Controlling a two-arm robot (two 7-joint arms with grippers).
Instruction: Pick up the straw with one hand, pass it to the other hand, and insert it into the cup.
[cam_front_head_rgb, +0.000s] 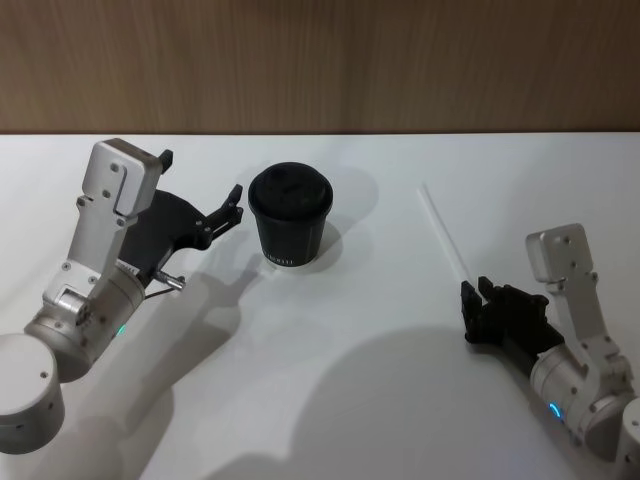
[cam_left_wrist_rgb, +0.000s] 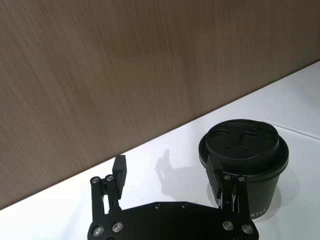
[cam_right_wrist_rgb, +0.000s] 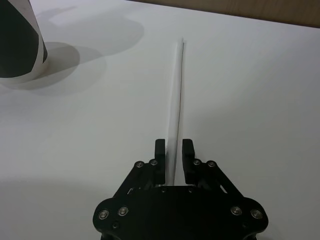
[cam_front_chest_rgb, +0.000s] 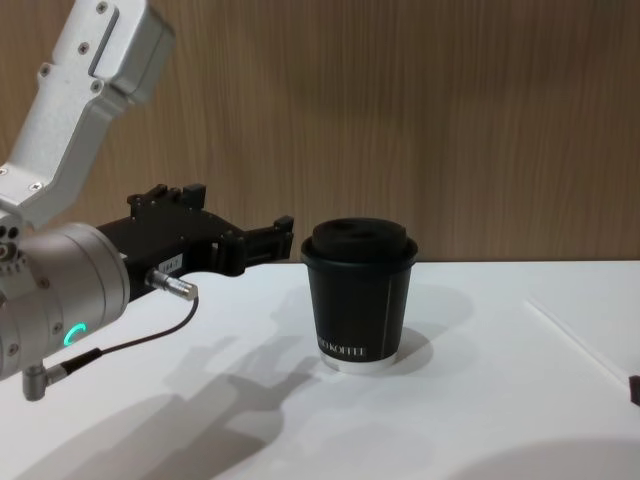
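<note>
White straw (cam_right_wrist_rgb: 176, 100) flat on the table (cam_front_head_rgb: 330, 380), right gripper (cam_right_wrist_rgb: 174, 155) narrowed around its near end, left gripper (cam_left_wrist_rgb: 170, 175) spread wide beside the black cup (cam_front_head_rgb: 290, 215), holding nothing

Readable text, one item: white capital lettering printed low on the side of the black paper cup (cam_front_chest_rgb: 359, 294), just above its white base rim, facing the robot. From the chest view it reads roughly "KOFFEE", with a small mark or letter ahead of it that cannot be made out. From the head view the same band shows on the cup's near side as a short white line, too small to read. From the left wrist view only the start of the lettering shows at the cup's lower edge, cut off by a finger of the left claw (cam_left_wrist_rgb: 170, 184) and not legible there.
</note>
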